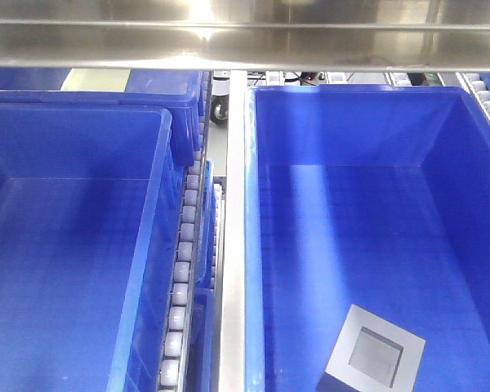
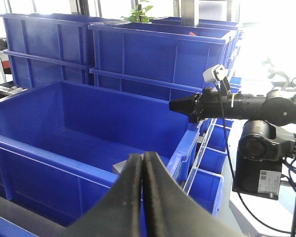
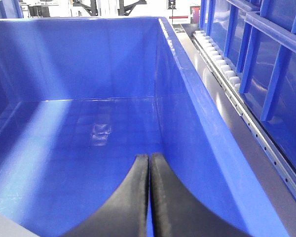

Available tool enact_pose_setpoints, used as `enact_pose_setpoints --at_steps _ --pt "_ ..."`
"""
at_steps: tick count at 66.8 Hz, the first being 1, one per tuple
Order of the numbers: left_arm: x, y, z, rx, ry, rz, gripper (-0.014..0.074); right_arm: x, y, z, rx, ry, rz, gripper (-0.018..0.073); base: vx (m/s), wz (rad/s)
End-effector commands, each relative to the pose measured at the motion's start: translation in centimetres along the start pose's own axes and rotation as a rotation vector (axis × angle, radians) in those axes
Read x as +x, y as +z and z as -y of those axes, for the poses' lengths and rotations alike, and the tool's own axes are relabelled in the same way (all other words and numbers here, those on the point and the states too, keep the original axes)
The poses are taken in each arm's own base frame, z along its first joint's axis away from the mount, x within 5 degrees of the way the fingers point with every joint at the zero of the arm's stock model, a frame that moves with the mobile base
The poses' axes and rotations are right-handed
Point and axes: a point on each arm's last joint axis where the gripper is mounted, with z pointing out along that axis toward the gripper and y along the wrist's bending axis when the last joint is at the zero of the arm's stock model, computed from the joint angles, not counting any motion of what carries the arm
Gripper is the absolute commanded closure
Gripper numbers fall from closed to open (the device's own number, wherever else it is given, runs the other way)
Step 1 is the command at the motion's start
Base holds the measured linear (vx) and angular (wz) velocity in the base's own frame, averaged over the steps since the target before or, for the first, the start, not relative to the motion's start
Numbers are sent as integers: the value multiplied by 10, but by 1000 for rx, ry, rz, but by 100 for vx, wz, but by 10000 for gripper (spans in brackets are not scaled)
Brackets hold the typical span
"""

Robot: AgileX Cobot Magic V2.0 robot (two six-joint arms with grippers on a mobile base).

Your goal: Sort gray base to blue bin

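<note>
Wrist views show left claw (image 2: pixel 142 165) and right claw (image 3: pixel 149 165) pressed closed, empty; gray base (image 1: pixel 373 351) lies in blue bin (image 1: pixel 253 245), its lower corner cropped

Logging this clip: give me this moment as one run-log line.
gray base: on floor of right blue bin | left gripper: shut, empty | right gripper: shut, empty

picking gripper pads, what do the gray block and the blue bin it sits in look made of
Gray block: matte light gray, no shine, likely plastic or coated metal; cannot tell which.
Blue bin: glossy molded plastic, going by soft light reflections on its smooth walls and thick rim.
</note>
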Motion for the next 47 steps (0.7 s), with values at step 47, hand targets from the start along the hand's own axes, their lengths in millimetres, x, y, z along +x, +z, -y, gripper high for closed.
enact_pose_setpoints --at_steps 47 --pt "-14 -12 -25 -902 53 74 603 1 2 0 4 -16 2 564 0 0"
